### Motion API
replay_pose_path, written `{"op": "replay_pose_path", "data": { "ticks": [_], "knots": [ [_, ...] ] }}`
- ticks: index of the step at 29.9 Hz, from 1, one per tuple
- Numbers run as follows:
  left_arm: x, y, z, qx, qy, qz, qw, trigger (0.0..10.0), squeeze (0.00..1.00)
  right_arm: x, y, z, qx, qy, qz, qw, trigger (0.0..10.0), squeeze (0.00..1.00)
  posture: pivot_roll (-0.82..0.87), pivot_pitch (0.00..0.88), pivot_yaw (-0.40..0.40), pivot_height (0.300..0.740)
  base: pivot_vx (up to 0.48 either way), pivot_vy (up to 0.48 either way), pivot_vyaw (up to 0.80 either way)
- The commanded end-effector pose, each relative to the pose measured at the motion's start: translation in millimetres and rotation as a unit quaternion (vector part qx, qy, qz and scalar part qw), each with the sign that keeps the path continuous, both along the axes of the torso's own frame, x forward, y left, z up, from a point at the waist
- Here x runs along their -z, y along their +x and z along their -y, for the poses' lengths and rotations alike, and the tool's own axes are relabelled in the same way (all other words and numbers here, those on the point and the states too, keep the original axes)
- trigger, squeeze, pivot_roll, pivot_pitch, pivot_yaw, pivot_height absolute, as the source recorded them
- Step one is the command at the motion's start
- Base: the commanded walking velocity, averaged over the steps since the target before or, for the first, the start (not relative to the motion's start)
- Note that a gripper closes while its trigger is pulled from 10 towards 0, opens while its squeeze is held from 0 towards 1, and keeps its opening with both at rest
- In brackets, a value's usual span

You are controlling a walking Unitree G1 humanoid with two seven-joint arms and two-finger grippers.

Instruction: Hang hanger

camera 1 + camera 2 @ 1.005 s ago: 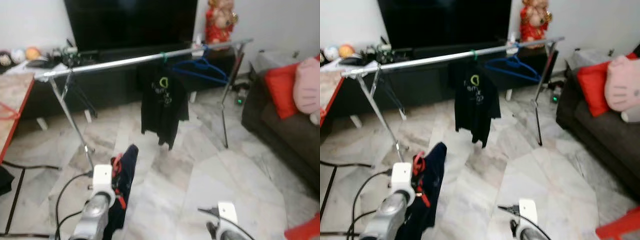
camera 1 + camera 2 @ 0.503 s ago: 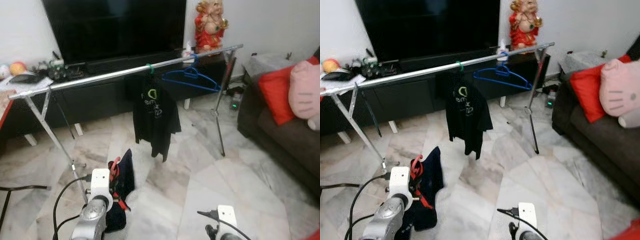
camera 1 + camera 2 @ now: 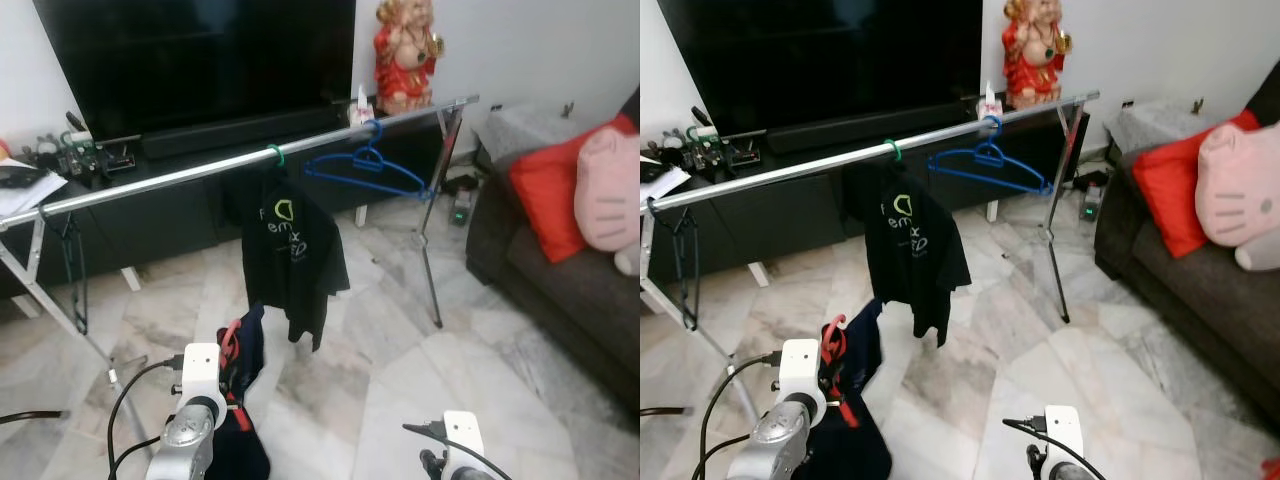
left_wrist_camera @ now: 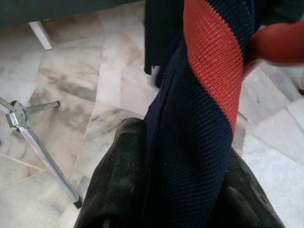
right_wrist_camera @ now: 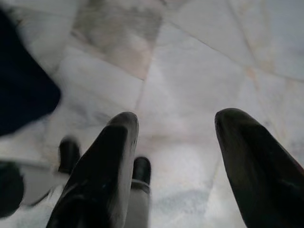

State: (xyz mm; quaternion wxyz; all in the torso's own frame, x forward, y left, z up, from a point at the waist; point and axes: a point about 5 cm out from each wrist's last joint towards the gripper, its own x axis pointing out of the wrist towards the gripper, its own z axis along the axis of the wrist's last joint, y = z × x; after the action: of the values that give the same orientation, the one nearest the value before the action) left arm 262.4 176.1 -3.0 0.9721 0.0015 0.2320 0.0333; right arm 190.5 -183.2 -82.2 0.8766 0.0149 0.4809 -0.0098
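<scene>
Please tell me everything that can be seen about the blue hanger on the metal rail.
The blue hanger looks like thin plastic, with a hook, sloping shoulders and a straight lower bar. It is empty and hangs by its hook from the metal rail, near the rail's right end, beside the black T-shirt without touching it.

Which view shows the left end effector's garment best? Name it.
The left wrist view: the navy garment with its orange stripe sits close up between the left end effector's fingers. Both eye views show it small, held by the left end effector.
</scene>
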Motion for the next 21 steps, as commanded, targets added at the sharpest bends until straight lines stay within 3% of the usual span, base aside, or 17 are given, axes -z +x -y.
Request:
{"op": "replay_pose_path", "data": {
  "ticks": [1,8,13,17,21],
  "knots": [
    [-7.9,5.0,-12.6,-0.012,0.021,0.016,1.0,10.0,0.0,0.0,2.0,-11.6,-0.018,0.012,0.004,1.0,10.0,0.0,-0.03,0.0,-0.008,0.74,0.439,0.0,0.0],
    [-10.4,7.1,-14.5,-0.011,0.027,0.021,0.999,10.0,0.0,2.9,-4.5,-9.8,-0.017,0.01,-0.002,1.0,10.0,0.0,-0.03,0.0,-0.006,0.74,0.057,0.0,0.0],
    [-17.0,11.3,-17.3,-0.027,0.028,0.037,0.999,10.0,0.0,-0.1,2.5,-13.4,-0.025,0.008,0.003,1.0,10.0,0.0,-0.02,0.0,-0.019,0.74,0.0,0.0,0.0],
    [-17.9,12.1,-17.3,-0.025,0.036,0.037,0.998,10.0,0.0,-1.3,5.1,-15.4,-0.045,0.003,0.005,0.999,10.0,0.0,-0.02,0.0,-0.02,0.74,0.0,-0.294,0.0],
    [-17.3,11.8,-18.0,-0.032,0.034,0.035,0.998,10.0,0.0,-1.7,6.2,-18.9,-0.06,0.0,0.007,0.998,10.0,0.0,-0.02,0.0,-0.019,0.74,0.0,-0.453,0.74]
  ]
}}
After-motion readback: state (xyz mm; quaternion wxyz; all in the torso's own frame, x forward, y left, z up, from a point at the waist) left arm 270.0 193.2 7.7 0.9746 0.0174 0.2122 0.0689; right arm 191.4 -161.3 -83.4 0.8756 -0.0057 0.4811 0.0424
